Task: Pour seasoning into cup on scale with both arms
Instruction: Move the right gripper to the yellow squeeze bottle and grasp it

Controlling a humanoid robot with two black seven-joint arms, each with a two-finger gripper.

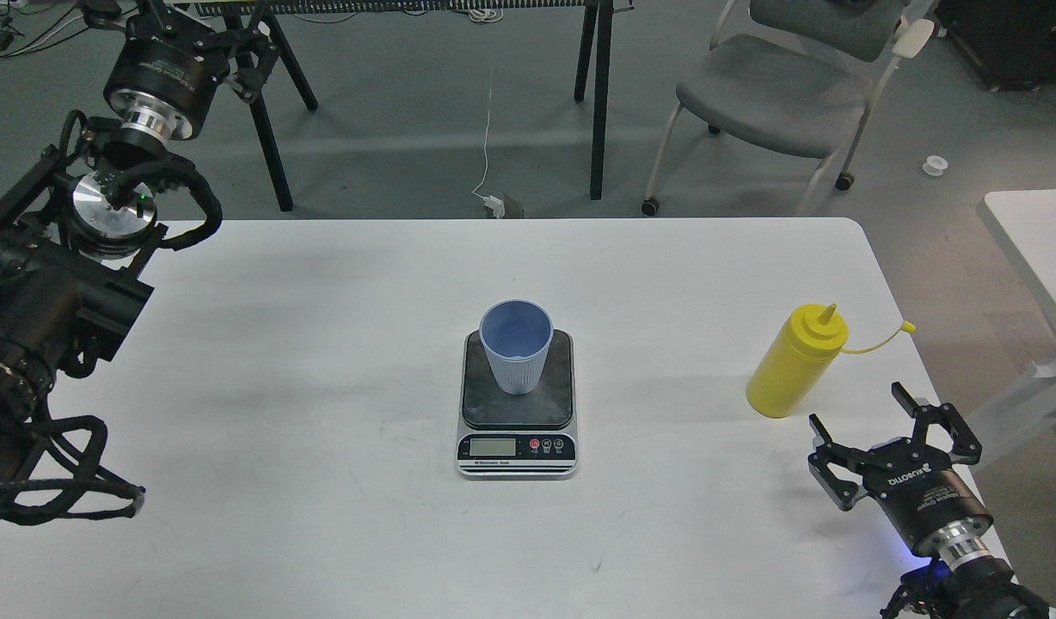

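Note:
The pale blue ribbed cup [516, 346] stands upright on the dark plate of the small scale [485, 411], at the middle of the white table [322, 361]. The yellow squeeze bottle [793, 368] stands upright at the right, nozzle up, its cap hanging off on its tether [905, 327]. My right gripper [856, 407] is open and empty, low over the table's right front corner, just in front of the bottle and not touching it. My left gripper [184, 30] is raised at the far top left, well away from the cup; its fingers are out of view past the top edge.
A grey chair [777, 94] and black table legs [598, 94] stand behind the table. A second white table [1040, 249] is at the right. My left arm's bulk [46, 301] hangs over the table's left edge.

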